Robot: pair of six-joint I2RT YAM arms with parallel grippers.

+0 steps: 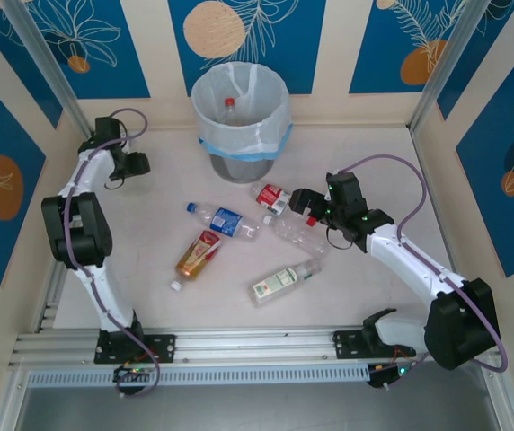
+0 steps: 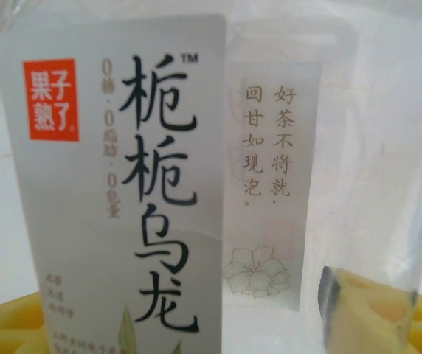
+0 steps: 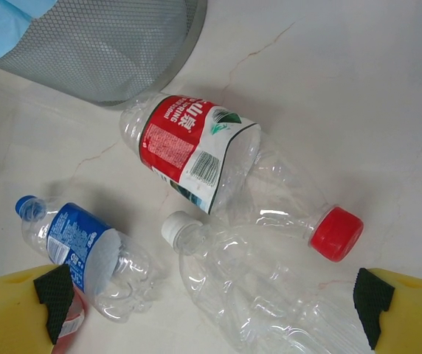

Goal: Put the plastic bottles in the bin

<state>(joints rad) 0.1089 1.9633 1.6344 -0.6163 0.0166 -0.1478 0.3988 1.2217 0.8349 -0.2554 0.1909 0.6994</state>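
At the upper left of the top view, the left claw [image 1: 136, 167] is clenched on a white-label bottle [image 2: 115, 184], left of the bin [image 1: 205, 126]. At the centre of the desk [image 1: 374, 162], the right claw [image 3: 211, 304] hangs released over a clear bottle [image 3: 229, 276], beside a red-label bottle [image 3: 189, 144] and a blue-label bottle [image 3: 78, 243]

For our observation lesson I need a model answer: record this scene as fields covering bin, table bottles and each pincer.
bin: upright, far side of table, red-capped bottle inside
on table: red-label bottle, blue-label bottle, unlabelled bottle, gold-red bottle, green-white bottle, all lying down
left pincer: closed on white-label bottle
right pincer: open, over unlabelled bottle
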